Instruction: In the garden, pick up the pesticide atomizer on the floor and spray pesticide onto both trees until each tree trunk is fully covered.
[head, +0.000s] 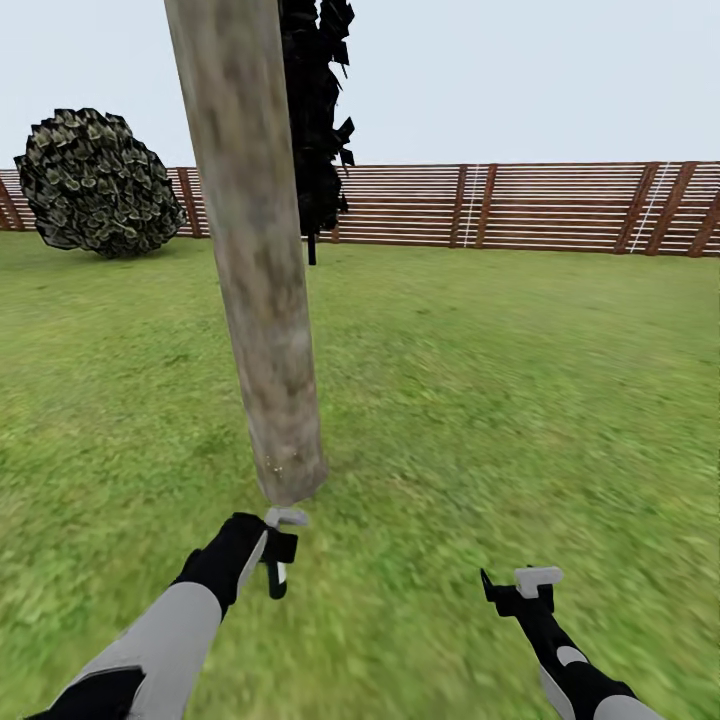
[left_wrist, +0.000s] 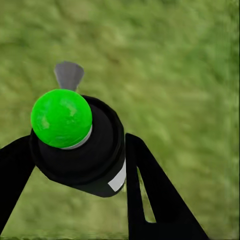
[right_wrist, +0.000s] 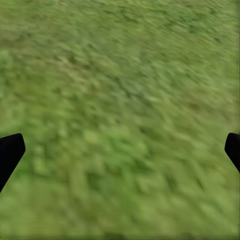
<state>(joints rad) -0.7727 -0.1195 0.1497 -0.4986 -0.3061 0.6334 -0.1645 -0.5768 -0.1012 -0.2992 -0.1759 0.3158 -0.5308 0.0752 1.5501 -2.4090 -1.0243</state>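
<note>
My left claw (left_wrist: 80, 165) is clamped around the pesticide atomizer (left_wrist: 82, 150), a black finger pressed to each side of the little bottle (its green top (left_wrist: 61, 118) faces my wrist camera), held above the grass (head: 480, 400) just beside the foot of the tree trunk (head: 255, 250). My right claw (head: 520, 588) hangs spread wide and empty over the lawn, well apart from the trunk. Farther out stand a round bush (head: 95, 180) and the slatted wooden fence (head: 540, 205).

Bright even daylight, no cast shadows, grass (right_wrist: 120, 100) smeared and blurry, wide-angle bending
</note>
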